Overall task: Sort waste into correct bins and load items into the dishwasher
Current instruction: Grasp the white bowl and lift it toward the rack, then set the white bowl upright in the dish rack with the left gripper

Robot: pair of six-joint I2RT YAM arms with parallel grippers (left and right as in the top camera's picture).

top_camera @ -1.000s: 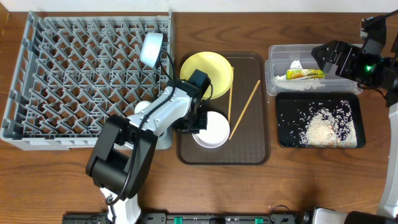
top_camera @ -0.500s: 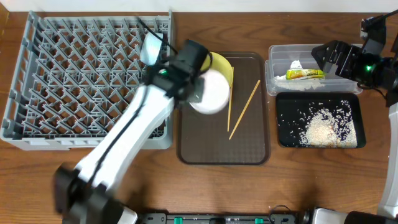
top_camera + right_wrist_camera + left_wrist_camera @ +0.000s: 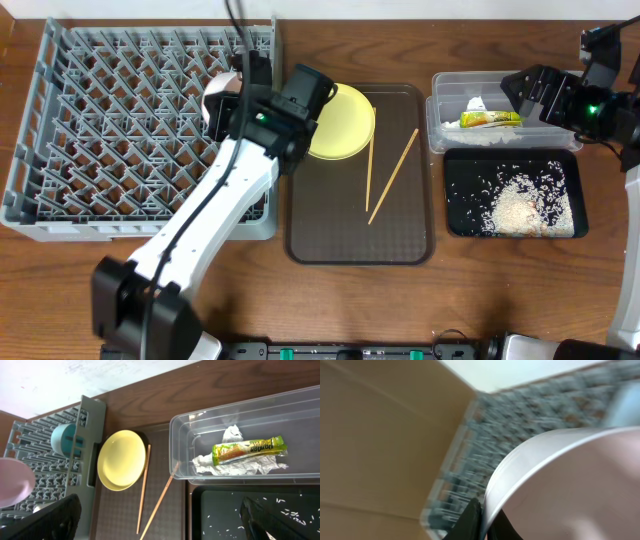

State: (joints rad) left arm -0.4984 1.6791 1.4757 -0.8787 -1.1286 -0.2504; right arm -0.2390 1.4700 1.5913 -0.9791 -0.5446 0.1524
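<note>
Overhead: left fingers clamp the rim of the white bowl above the right edge of the dish rack. The blurred wrist view leaves peg contact unclear. On the right, right fingers are spread wide and empty, above the clear tub holding the wrapper. Yellow plate and chopsticks lie on the brown tray.

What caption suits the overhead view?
Left gripper holds the white bowl over the grey dish rack; yellow plate and chopsticks lie on the brown tray; wrapper sits in the clear tub.
</note>
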